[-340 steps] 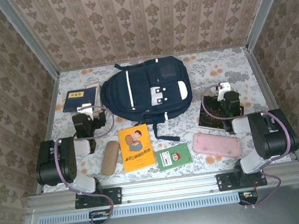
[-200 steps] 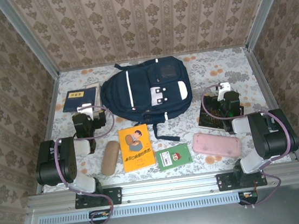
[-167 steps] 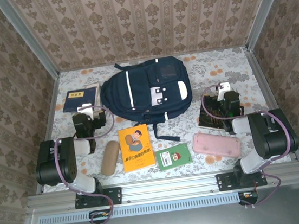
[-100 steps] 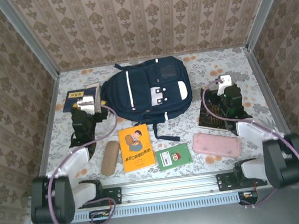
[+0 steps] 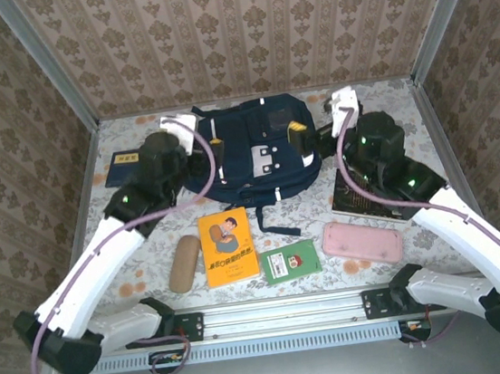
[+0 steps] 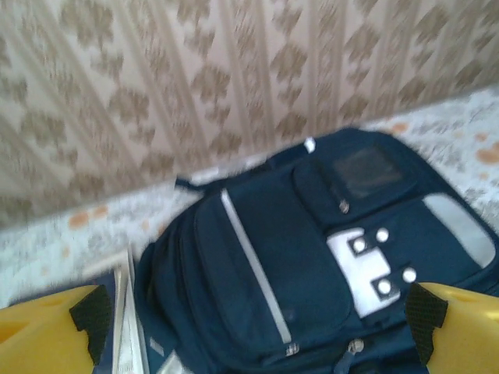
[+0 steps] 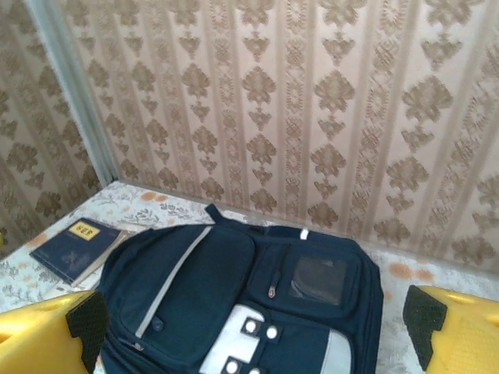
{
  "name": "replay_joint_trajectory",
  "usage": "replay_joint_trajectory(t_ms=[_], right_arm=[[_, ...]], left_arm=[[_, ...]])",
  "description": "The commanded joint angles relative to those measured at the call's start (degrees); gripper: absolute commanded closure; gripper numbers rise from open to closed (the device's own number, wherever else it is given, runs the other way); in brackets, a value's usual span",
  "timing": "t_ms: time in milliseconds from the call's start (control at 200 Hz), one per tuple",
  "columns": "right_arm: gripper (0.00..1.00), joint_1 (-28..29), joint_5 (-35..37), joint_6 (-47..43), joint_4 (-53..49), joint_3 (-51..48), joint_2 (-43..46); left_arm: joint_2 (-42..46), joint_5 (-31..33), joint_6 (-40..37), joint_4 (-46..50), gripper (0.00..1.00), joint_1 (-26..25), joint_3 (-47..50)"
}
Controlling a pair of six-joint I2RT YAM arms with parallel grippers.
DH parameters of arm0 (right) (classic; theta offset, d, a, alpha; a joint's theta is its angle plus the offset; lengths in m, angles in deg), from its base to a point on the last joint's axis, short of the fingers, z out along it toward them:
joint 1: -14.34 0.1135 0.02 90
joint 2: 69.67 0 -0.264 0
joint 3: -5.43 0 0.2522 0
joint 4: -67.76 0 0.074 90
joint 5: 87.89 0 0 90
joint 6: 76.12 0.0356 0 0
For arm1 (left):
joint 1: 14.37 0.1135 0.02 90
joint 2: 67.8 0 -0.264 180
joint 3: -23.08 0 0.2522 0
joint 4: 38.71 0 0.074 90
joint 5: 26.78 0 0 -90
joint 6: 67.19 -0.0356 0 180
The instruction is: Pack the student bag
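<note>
The student bag (image 5: 251,155) lies flat at twelve o'clock on the surface (image 5: 377,103), front pockets up. The left gripper (image 6: 257,312), at the bag's nine o'clock side, and the right gripper (image 7: 253,321), at its three o'clock side, hover wide open and hold nothing. The soft, floppy cloth will likely sag and slip. A pinch on a thick seam near the zip should hold best.

A: The student bag (image 7: 195,288) is cut off at six o'clock in the right wrist view.

B: And in the blurred left wrist view too. From above, the navy book (image 5: 123,169) at its nine o'clock is partly covered by the left arm (image 5: 161,166), and the dark pad (image 5: 354,201) at four o'clock by the right arm (image 5: 383,157).
</note>
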Motion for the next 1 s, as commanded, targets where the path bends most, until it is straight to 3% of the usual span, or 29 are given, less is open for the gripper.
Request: replay_joint_trajectory(t_ms=[0, 100, 175, 250, 315, 380, 460, 575, 650, 845, 995], right_arm=[[0.0, -0.61, 7.38, 13.04, -21.93, 6.72, -2.58], [0.0, -5.11, -8.03, 12.1, -18.66, 4.56, -2.12], [0.0, -8.21, -12.9, 17.97, -16.15, 2.66, -2.67], [0.0, -9.17, -17.63, 18.81, -23.02, 7.7, -8.44], [0.0, -7.98, -17.8, 18.85, -27.98, 12.23, -14.14], [0.0, -5.2, -15.79, 20.34, -25.24, 11.72, -16.63], [0.01, -4.72, -19.71, 24.84, -22.31, 12.38, -21.38], [0.1, -3.06, -23.36, 26.45, -18.9, 15.31, -28.55], [0.21, -2.48, -29.08, 26.33, -16.54, 18.67, -34.33], [0.31, -1.97, -34.23, 29.42, -14.41, 29.18, -49.36], [0.37, -1.53, -36.82, 31.15, -13.4, 39.41, -60.65]], left_arm=[[-4.9, -7.03, 12.24, 20.52, 0.0, 5.76, -2.53], [-3.91, -21.6, 21.29, 13.12, 0.0, 13.38, 2.89], [-1.33, -22.41, 28.52, 8.62, 0.0, 17.05, 8.13], [0.23, -24.7, 30.3, 7.33, 0.0, 20.12, 10.26], [0.91, -24.68, 29.39, 8.97, 0.0, 21.14, 9.97], [1.88, -25.2, 29.17, 9.71, 0.0, 21.98, 10.4], [3.74, -23.73, 31.3, 10.45, 0.0, 22.45, 11.94], [6.32, -21.74, 34.69, 11.1, 0.0, 22.51, 14.26], [6.25, -19.98, 36.07, 12.83, 0.0, 22.19, 13.88], [2.47, -13.26, 36.89, 16.95, 0.01, 18.83, 10.25], [0.55, -14.26, 37.23, 16.43, 0.02, 18.72, 10.13]])
